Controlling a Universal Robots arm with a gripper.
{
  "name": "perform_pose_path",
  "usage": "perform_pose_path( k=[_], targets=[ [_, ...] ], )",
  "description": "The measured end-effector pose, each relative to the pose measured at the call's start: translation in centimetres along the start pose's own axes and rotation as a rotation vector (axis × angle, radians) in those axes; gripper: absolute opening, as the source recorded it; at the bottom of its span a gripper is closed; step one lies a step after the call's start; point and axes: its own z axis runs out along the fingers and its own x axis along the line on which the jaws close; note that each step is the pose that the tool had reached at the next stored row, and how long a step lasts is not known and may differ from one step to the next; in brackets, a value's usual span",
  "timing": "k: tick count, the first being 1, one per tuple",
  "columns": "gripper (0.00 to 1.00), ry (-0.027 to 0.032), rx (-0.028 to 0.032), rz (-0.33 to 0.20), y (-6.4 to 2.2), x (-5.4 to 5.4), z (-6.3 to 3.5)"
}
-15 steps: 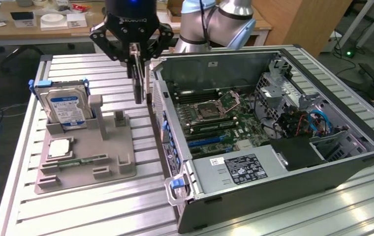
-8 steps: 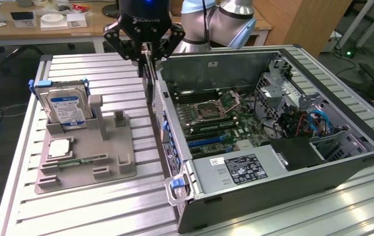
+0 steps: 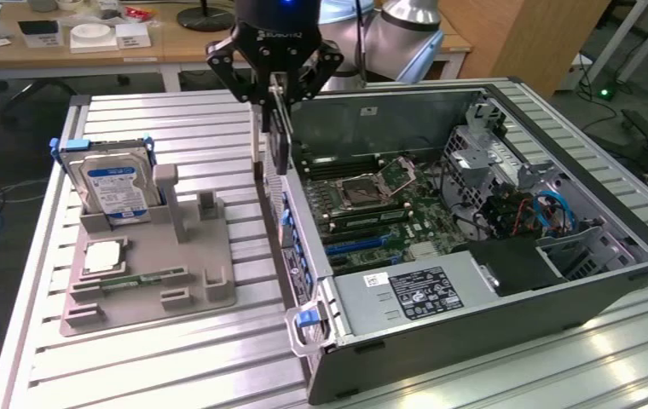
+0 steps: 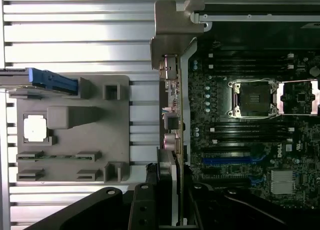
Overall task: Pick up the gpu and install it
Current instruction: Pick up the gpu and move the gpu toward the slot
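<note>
Gpu [image 3: 262, 141], one card, hangs upright, clamped between closed fingers [image 3: 275, 89] over the open computer case [image 3: 449, 111] wall; one hard drive [image 3: 116, 187] stands in a holder [image 3: 188, 290] nearby.

Bright even light; glare on table [image 3: 610, 344].

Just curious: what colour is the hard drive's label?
Blue and white label, best in the exterior view.

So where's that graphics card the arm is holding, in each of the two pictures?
Exterior view: the gpu hangs upright from the gripper, at the computer case's side nearest the grey tray.
Wrist view: the gpu is edge-on, reaching out from the gripper between the grey tray and the motherboard.
Shared landmark: the processor socket on the motherboard.
</note>
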Motion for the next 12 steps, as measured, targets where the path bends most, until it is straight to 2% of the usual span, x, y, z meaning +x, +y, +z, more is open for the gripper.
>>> perform_pose_path(
  k=[12],
  targets=[
    [0.28, 0.0001, 0.0000, 0.000, 0.12, -3.6, 0.00]
  ],
)
